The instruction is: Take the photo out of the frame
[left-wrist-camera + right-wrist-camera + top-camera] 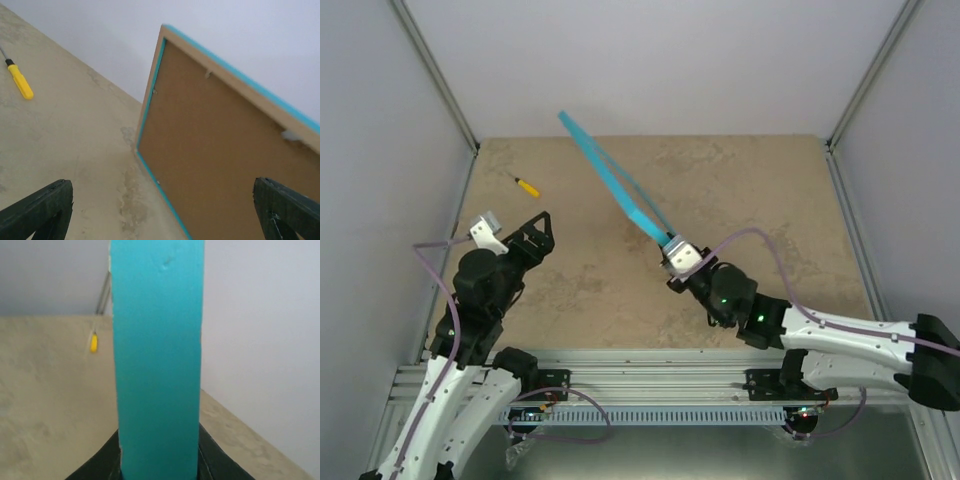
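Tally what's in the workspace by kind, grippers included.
frame: 1 (turquoise, held up on edge)
backing board: 1 (brown, set in the frame's back)
screwdriver: 1 (yellow handle, lying on the table)
grippers: 2 (left gripper open, right gripper shut on the frame)
Total: 5

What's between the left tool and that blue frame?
Only bare table separates the left tool from the frame, as the top view shows; the screwdriver lies off to the side.
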Controlling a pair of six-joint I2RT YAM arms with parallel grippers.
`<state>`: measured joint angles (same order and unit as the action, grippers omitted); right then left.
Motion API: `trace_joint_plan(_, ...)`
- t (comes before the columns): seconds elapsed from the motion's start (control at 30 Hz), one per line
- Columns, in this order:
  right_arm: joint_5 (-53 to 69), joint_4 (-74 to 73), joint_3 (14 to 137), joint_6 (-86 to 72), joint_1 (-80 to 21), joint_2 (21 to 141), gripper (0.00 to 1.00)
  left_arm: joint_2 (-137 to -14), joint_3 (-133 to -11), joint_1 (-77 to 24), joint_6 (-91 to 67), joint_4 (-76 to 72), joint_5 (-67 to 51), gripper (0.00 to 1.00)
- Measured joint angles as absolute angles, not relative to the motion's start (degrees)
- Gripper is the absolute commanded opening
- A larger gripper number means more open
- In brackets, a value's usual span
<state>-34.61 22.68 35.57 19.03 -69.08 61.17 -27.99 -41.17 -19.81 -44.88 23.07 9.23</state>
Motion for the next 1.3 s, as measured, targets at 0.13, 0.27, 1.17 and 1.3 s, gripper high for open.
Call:
trace_joint_plan(0.13,-26.2,25.1,33.2,9.3,-63.6,56.7,0.01,-27.0,-37.7,-19.8,-47.1,21.0,7.5,1.0)
trace_joint_plan(0.27,-19.9,27.6,30.5,-1.1,-58.5,54.7,0.0,-27.6,-34.3,-19.8,-49.3,18.9,5.1,1.0)
trace_joint_plan(1.17,-19.1,36.3,18.4,-66.5,-48.6,64.4,0.01,-46.5,-15.3,-19.8,-61.6,-4.3,-6.5,0.99)
trace_joint_plan(1.3,-18.8,36.2,17.9,-73.4,-48.5,66.7,0.0,-51.2,-14.2,-19.8,-62.7,-8.5,-7.9,0.98)
